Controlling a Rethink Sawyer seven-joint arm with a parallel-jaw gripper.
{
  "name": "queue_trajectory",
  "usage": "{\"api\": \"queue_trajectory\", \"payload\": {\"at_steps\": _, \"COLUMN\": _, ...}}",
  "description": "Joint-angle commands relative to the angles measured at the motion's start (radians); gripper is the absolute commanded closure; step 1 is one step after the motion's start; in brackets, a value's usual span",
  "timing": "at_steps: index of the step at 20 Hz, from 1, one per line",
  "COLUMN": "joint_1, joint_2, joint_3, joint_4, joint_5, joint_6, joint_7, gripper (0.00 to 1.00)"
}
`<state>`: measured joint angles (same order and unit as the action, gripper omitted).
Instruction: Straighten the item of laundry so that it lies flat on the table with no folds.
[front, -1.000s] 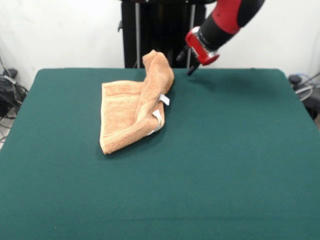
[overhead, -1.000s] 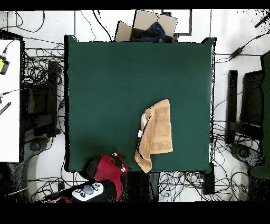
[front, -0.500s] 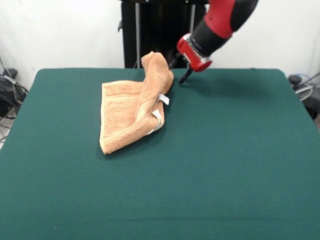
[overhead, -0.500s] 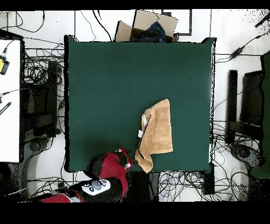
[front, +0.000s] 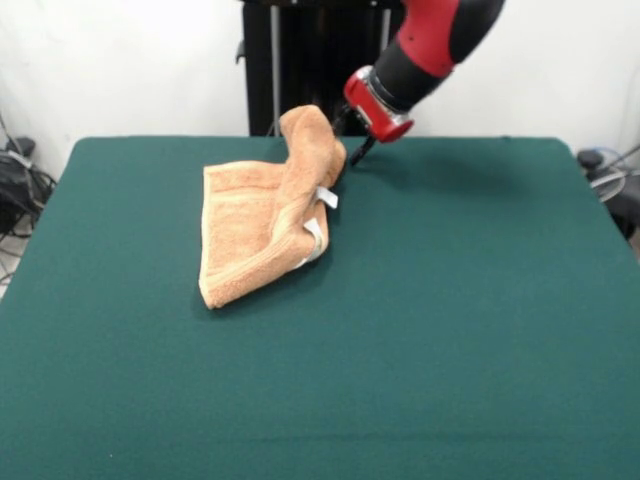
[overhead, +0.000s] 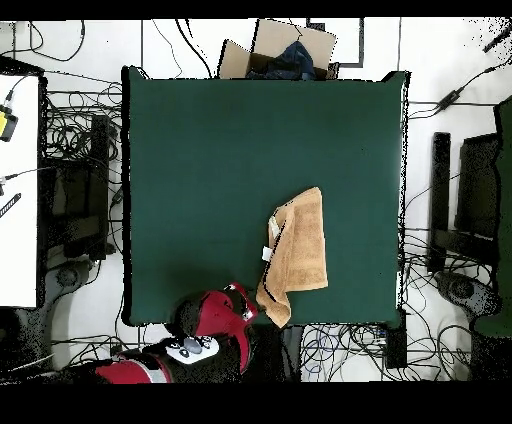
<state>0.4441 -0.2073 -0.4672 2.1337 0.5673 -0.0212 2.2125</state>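
Note:
The item of laundry (front: 262, 222), a peach-orange towel, lies folded on the green table (front: 460, 310) left of centre. One end is humped up into a raised ridge at the far side, and a white tag shows on its right edge. My gripper (front: 348, 137) hangs just right of that ridge, tilted toward it, open, with its dark fingertips right at the cloth. In the overhead view the towel (overhead: 298, 248) lies near the table's (overhead: 200, 150) lower right, and the gripper (overhead: 249, 308) is at the towel's lower left corner.
A black stand (front: 310, 60) rises behind the table's far edge. An open cardboard box (overhead: 280, 52) sits beyond the table's top edge in the overhead view. Cables cover the floor on every side, and a white desk (overhead: 18, 190) stands at the left.
The gripper has moved left and slightly down, from off to the towel's right until it is against the raised ridge. The towel has barely shifted.

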Motion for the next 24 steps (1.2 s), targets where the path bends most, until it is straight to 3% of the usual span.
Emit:
{"api": "queue_trajectory", "payload": {"at_steps": 1, "joint_1": -0.042, "joint_2": 0.049, "joint_3": 0.102, "joint_4": -0.029, "joint_5": -0.065, "joint_6": -0.126, "joint_7": 0.148, "gripper": 0.0}}
{"api": "queue_trajectory", "payload": {"at_steps": 9, "joint_1": -0.265, "joint_2": 0.116, "joint_3": 0.171, "joint_4": 0.013, "joint_5": -0.326, "joint_6": -0.447, "joint_7": 0.217, "gripper": 0.0}}
{"api": "queue_trajectory", "payload": {"at_steps": 16, "joint_1": -0.42, "joint_2": 0.362, "joint_3": 0.253, "joint_4": -0.143, "joint_5": -0.515, "joint_6": -0.845, "joint_7": 0.343, "gripper": 0.0}}
{"api": "queue_trajectory", "payload": {"at_steps": 20, "joint_1": -0.507, "joint_2": 0.43, "joint_3": 0.304, "joint_4": -0.214, "joint_5": -0.609, "joint_6": -0.956, "joint_7": 0.35, "gripper": 0.0}}
{"api": "queue_trajectory", "payload": {"at_steps": 24, "joint_1": -0.623, "joint_2": 0.468, "joint_3": 0.372, "joint_4": -0.279, "joint_5": -0.759, "joint_6": -0.985, "joint_7": 0.37, "gripper": 0.0}}
